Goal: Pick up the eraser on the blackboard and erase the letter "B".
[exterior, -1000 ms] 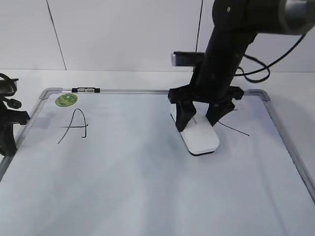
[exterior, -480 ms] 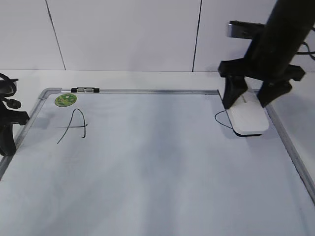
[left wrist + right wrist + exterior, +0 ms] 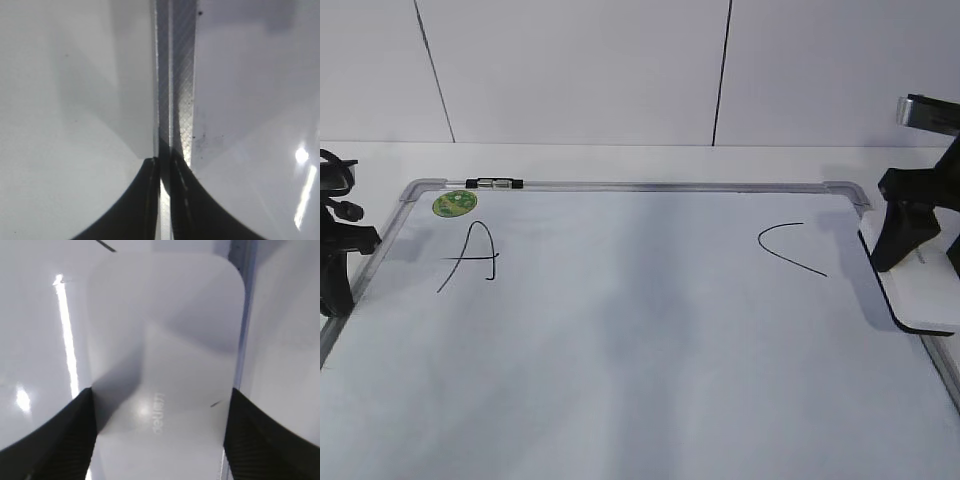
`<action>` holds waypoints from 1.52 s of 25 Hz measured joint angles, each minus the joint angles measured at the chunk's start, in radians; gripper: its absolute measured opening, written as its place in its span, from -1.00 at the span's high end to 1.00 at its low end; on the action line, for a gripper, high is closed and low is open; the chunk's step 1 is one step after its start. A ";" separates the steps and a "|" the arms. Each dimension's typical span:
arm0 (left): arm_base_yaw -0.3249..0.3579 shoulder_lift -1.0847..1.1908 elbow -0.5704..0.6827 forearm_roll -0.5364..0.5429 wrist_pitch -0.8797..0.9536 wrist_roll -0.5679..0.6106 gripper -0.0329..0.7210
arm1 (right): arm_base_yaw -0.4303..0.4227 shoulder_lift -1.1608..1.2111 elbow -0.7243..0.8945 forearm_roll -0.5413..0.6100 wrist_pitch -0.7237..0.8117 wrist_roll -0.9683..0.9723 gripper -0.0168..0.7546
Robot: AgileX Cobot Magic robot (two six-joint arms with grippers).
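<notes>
The white eraser (image 3: 923, 292) sits at the right edge of the blackboard (image 3: 640, 340), straddling its grey frame. My right gripper (image 3: 923, 262) is shut on the eraser, one black finger on each long side, as the right wrist view (image 3: 160, 430) shows with the eraser (image 3: 165, 340) between them. The board bears a black "A" (image 3: 472, 257) and a "C" (image 3: 790, 248). No "B" shows; the board between them is bare. My left gripper (image 3: 335, 270) is at the board's left frame, its jaws shut over the frame in the left wrist view (image 3: 165, 165).
A black-and-silver marker (image 3: 494, 183) lies on the top frame, with a round green sticker (image 3: 454, 203) just below it. White table surrounds the board, and a white wall stands behind. The board's frame (image 3: 175, 75) runs down the left wrist view.
My right gripper has carried the eraser from the board's middle rightward, past the "C", to the right frame. The "C" is now fully uncovered. The left arm has not moved.
</notes>
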 joint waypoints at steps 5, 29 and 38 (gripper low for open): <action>0.000 0.000 0.000 -0.002 0.000 0.000 0.82 | -0.015 0.015 0.002 0.006 -0.039 -0.074 -0.46; 0.000 0.000 0.000 -0.003 0.000 0.000 0.82 | -0.017 0.143 0.002 -0.022 -0.092 -0.001 -0.46; 0.000 0.000 0.000 -0.003 0.000 0.000 0.82 | -0.017 0.165 -0.002 -0.028 -0.092 -0.005 -0.46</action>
